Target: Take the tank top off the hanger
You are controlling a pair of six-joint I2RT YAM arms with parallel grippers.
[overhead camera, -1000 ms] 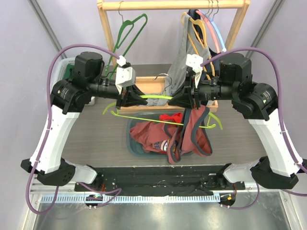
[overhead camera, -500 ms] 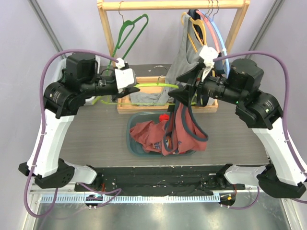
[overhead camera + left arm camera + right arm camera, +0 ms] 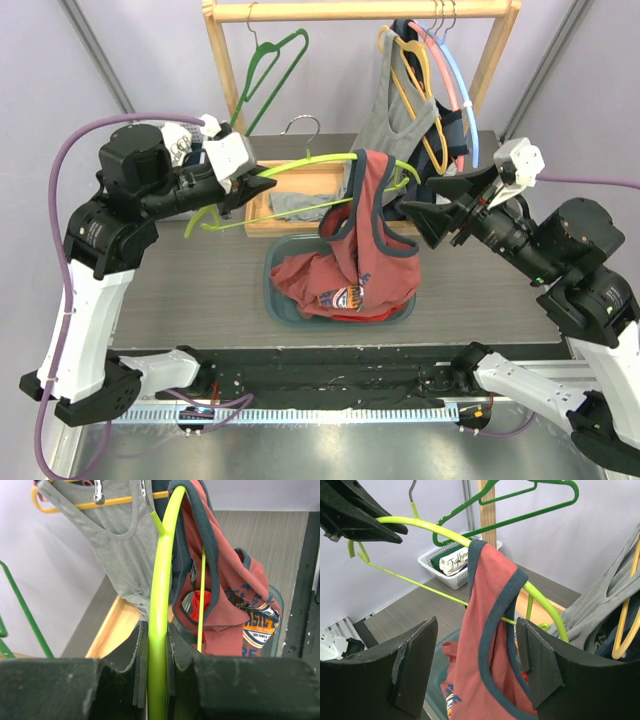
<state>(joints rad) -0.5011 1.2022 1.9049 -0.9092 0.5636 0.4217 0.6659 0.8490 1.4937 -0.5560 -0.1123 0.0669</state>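
Our left tool (image 3: 158,635) is clamped on one shoulder of the lime hanger (image 3: 161,580), with the plastic bar pinched between its jaws, and holds it in the air above the desk (image 3: 200,290). Our right tool (image 3: 476,630) has its jaws apart and empty, just beside the hanger's other end and facing the cloth.

The red tank top (image 3: 365,200) hangs on that hanger. One navy-bound strap is draped over the top bar, toward the end away from the left tool. The body trails down below the hanger into the teal basin (image 3: 275,290), where the printed part lies in a heap.

We judge the top to be light, soft and limp. It should stretch and slide rather than resist, and the smooth bar should offer little friction. The hanger looks thin and springy, so we expect it to flex under a hard tug. The small upturned notch near the hanger's end could catch the strap.

The best hold, we think, is the bound strap edge just below the bar, or the bunched cloth under it. From there we would draw it along the bar and off the free end.
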